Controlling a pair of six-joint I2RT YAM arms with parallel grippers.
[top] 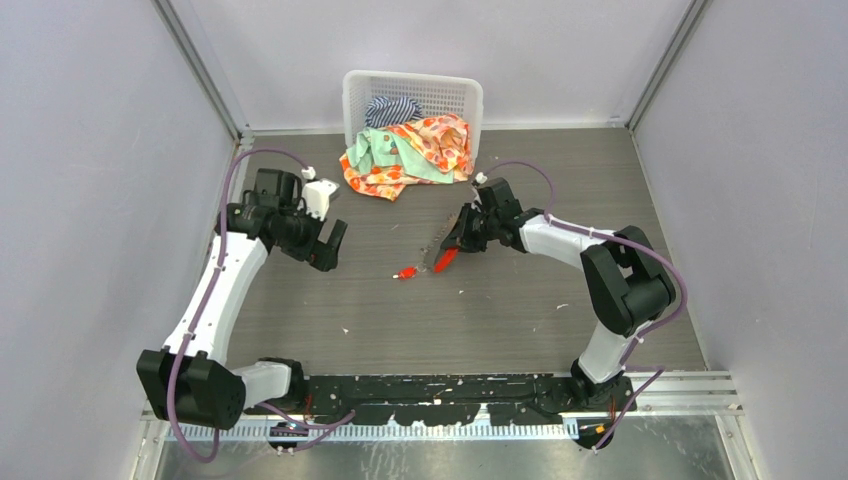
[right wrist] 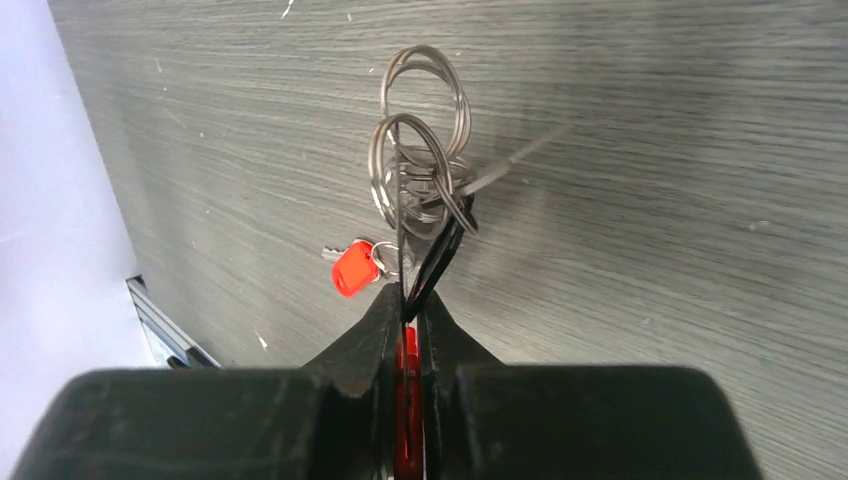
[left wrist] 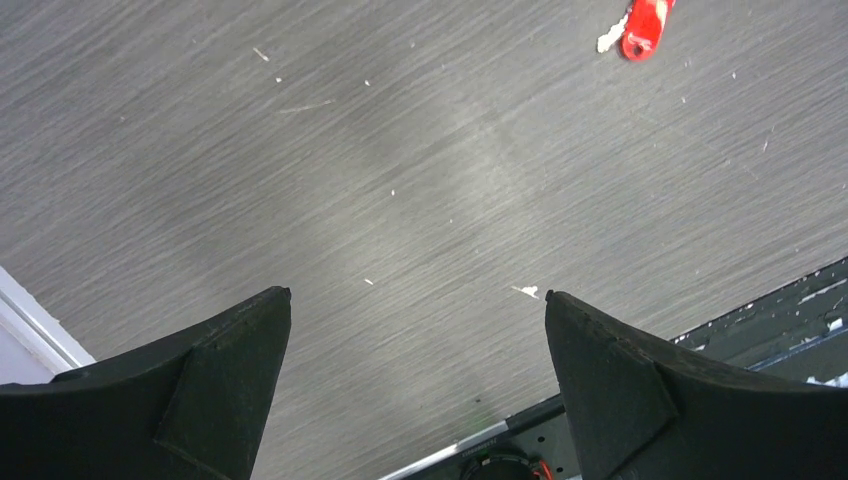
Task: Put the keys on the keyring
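Observation:
My right gripper is shut on the keyring, which it holds low over the middle of the table. In the right wrist view the red tag sits pinched between the jaws of the right gripper. The grey rings of the keyring stick out past the tips, and a dark flat piece runs from the jaws up to them. A small red-headed key lies on the table just left of the bunch. No black-headed key can be made out on its own. My left gripper is open and empty.
A white basket lies tipped at the back wall with colourful cloths spilling out of it. Grey walls close in both sides. The arms' base rail runs along the near edge. White crumbs dot the table.

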